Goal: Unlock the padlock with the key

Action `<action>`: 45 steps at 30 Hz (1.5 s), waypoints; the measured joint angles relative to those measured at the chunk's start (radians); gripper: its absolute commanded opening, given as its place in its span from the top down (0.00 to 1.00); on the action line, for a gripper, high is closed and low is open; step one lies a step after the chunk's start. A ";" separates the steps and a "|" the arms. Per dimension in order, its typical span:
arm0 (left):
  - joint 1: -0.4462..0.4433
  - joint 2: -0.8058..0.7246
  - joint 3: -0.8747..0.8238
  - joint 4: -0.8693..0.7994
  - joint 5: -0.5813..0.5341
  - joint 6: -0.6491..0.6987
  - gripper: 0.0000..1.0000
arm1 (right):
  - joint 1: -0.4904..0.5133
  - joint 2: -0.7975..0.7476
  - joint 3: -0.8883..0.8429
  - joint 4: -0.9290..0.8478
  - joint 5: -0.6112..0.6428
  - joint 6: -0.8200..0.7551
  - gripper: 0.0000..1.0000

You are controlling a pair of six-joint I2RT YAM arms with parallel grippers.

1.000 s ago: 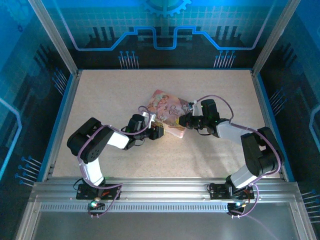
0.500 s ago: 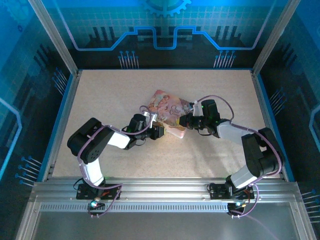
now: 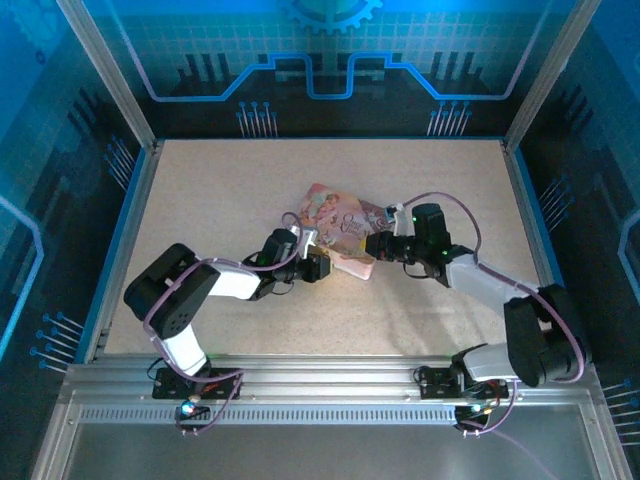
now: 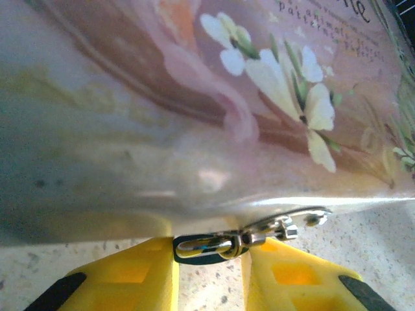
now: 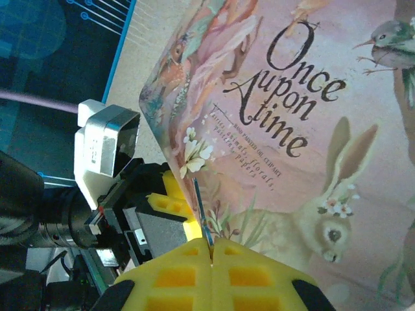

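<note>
Speckled pale counter (image 3: 250,180) under blue-lit walls, with a pink tin (image 3: 335,215) near the middle. At the tin's near rim, just off the counter: the padlock (image 4: 204,249), dark body and thin bright shackle, lying crosswise. Left jaws set narrow around it, one yellow pad (image 4: 136,278) against each end. Firmness of that hold is hard to judge. Right jaws pressed fully together on the key (image 5: 201,214), a thin pale sliver poking out from between the pads, beside the tin's edge and close to the left jaws. Key near the padlock, not yet in it.

Step in hand, by the look of it: bringing key to keyhole. Which end carries the keyhole: impossible to tell.

- Hold the padlock dead steady with the left jaws, without squeezing harder or wrenching it against the tin.
- Turn it only enough to present the keyed end toward the right jaws.
- Bring the key in slowly, tip first, blade lined up with the slot and along the body's axis.
- Feel for full entry before any turn.
- On a jam, back off and realign rather than push. So small a key is likely to pivot or slip between flat pads.
</note>
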 measured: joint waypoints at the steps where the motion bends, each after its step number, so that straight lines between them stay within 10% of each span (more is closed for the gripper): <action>1: -0.003 -0.008 0.006 -0.017 -0.001 -0.012 0.72 | 0.002 -0.015 -0.008 -0.002 0.002 -0.009 1.00; 20: -0.053 -0.072 0.115 -0.239 -0.008 -0.186 0.76 | 0.221 -0.217 -0.247 -0.009 0.223 -0.268 1.00; 45: -0.076 -0.091 0.133 -0.265 -0.008 -0.370 0.79 | 0.285 -0.030 -0.297 0.253 0.386 -0.365 1.00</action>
